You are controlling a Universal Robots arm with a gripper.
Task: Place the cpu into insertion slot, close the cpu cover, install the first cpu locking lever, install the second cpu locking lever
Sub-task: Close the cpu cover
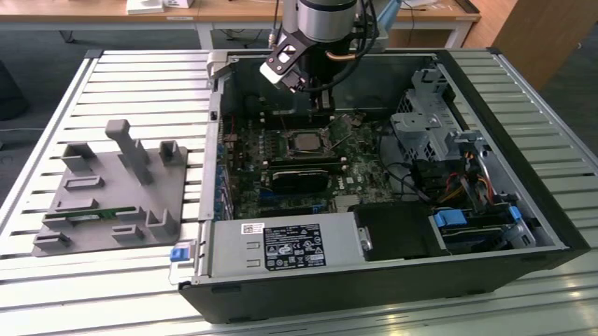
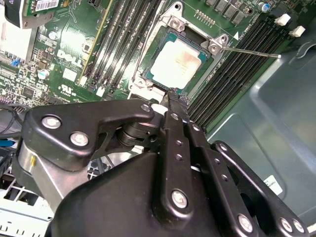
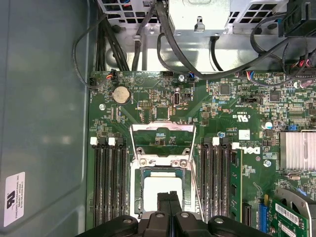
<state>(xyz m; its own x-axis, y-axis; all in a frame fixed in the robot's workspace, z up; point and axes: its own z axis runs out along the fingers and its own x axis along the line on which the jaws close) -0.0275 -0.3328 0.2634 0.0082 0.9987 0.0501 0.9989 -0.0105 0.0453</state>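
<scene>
While the tool (image 1: 324,115) hangs low inside an open computer case (image 1: 374,290) on a slatted worktop (image 1: 140,77), the first step of the job looks done. The cpu (image 2: 178,61), a small square chip with a pale metal top, lies flat in the insertion slot (image 2: 156,53) on the green motherboard (image 3: 148,94), just under the tool's tip. The tool's two fingers (image 3: 163,205) are pressed together with no gap between them, and they carry nothing.

In the first wrist view the cpu cover (image 3: 163,128), a thin silvery frame with an open middle, is swung up and back on the side of the chip away from the tool, so it is not yet closed. A thin locking lever (image 2: 252,52) sticks out loose from one corner of the slot, pointing away from the tool. I judge that neither lever is latched, which leaves the cover and both levers to do.

As for what holds what, the case contains the motherboard, a boxed power supply (image 1: 280,245) well apart from the tool, a metal drive cage (image 1: 421,133) and bundled cables (image 3: 197,54) beyond the board. Outside the case, well apart from the tool toward the exterior view's left, a grey fixture tray (image 1: 94,241) holds one green memory stick (image 1: 89,215) in a slot
</scene>
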